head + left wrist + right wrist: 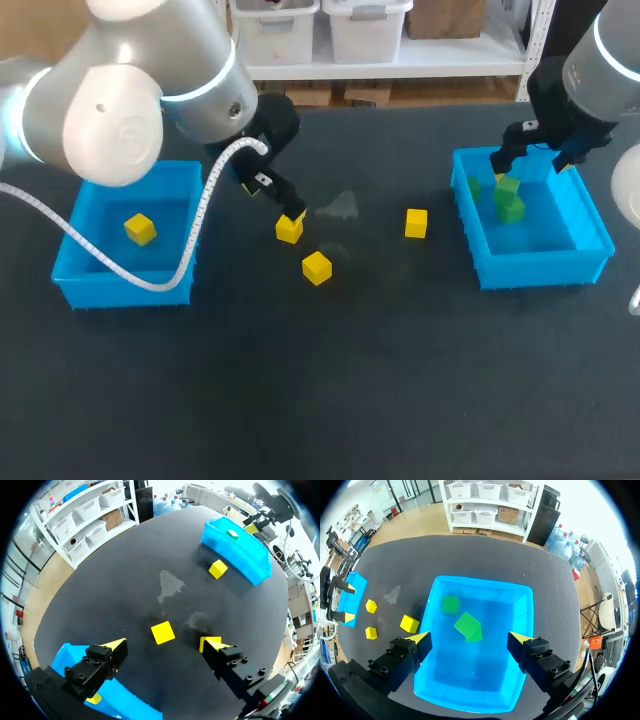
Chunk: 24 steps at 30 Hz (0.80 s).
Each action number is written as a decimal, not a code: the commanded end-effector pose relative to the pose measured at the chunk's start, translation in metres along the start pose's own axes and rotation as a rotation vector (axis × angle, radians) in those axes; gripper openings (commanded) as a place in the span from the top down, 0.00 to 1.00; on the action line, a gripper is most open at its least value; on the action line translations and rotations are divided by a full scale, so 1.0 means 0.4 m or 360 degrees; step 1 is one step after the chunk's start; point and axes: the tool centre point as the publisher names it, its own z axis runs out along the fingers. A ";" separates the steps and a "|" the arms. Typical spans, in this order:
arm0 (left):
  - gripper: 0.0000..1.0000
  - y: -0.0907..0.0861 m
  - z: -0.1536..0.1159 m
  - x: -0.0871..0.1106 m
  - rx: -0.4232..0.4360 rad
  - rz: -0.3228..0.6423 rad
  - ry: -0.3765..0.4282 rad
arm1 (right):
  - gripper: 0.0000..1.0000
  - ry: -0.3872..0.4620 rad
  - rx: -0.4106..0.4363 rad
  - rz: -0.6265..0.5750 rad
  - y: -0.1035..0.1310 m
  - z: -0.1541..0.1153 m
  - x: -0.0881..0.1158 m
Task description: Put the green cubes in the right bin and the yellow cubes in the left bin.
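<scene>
1. The yellow cube (163, 632) nearest the left claw lies on the dark worktop (300, 400), left of centre in the head view. It looks small, light and rigid, with flat and probably smooth faces. I would pinch it squarely on two opposite side faces, or it may twist out.
2. The left claw (162, 644) hangs over it with its jaws wide apart. In its wrist view the cube sits between the fingers, touching neither, turned slightly against their line.
3. A second yellow cube (316, 267) lies near it, to its lower right. A third yellow cube (416, 223) rests near the right bin (540, 268).
4. The left bin (120, 288), at the frame's left, holds a fourth yellow cube (140, 229).
5. The right claw (469, 639) hovers wide and empty above the right bin, with the green cubes (467, 624) lying inside beneath it.
</scene>
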 end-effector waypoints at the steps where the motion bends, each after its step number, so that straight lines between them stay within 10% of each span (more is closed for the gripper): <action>1: 0.00 0.001 0.025 -0.006 0.0006 -0.0010 0.0008 | 0.00 -0.0007 0.0004 0.0001 0.000 -0.002 0.004; 24: 0.00 0.000 0.137 -0.027 0.0019 -0.0051 0.0102 | 0.00 -0.0007 0.0004 0.0001 0.000 -0.002 0.004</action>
